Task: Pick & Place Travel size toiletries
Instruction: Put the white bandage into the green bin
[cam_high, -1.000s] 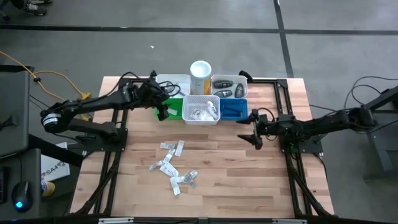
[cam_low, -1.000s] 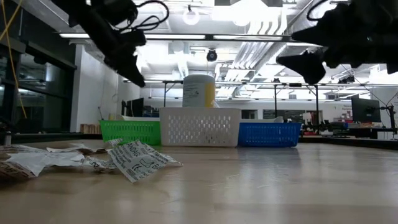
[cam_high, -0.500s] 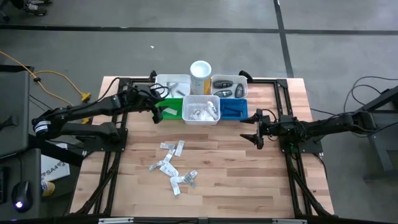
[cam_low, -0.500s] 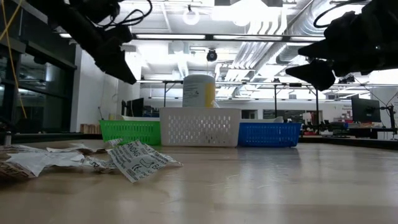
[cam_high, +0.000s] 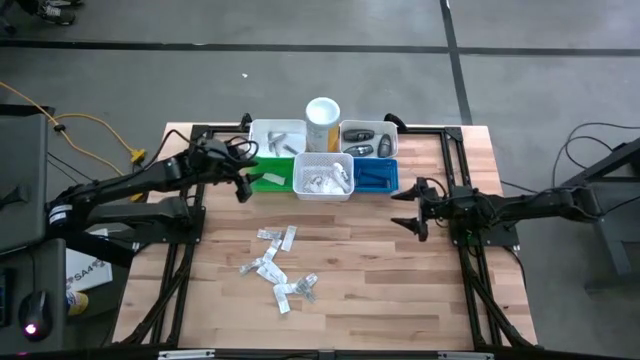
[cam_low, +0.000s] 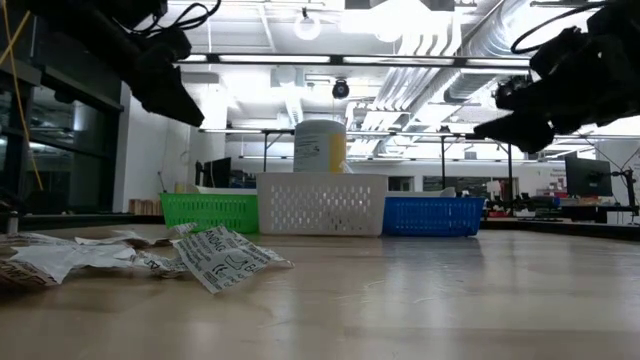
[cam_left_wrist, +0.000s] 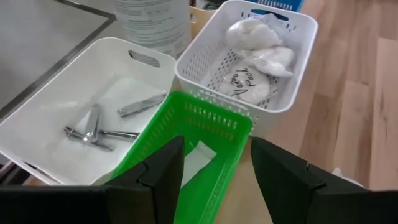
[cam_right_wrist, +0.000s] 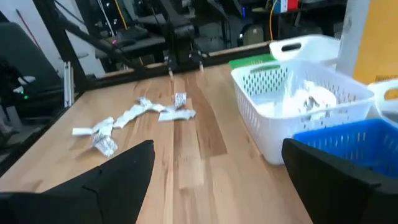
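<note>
Several crinkly white packets with dark print lie loose on the wooden table, left of its middle; they also show in the low view and the right wrist view. One packet lies in the green bin. My left gripper hangs open and empty in the air just left of the green bin. My right gripper hovers wide open and empty at the right, near the blue bin.
A row of bins stands at the far side. A white bin holds metal clippers, a white basket holds packets, and another white bin holds dark oval pieces. A tall white-and-yellow cylinder stands between the bins.
My left gripper has drawn back from above the green bin toward the table's left edge, staying open. My right gripper has pulled back a little toward the right edge and tipped closer to level, still wide open. The packets have not moved.
</note>
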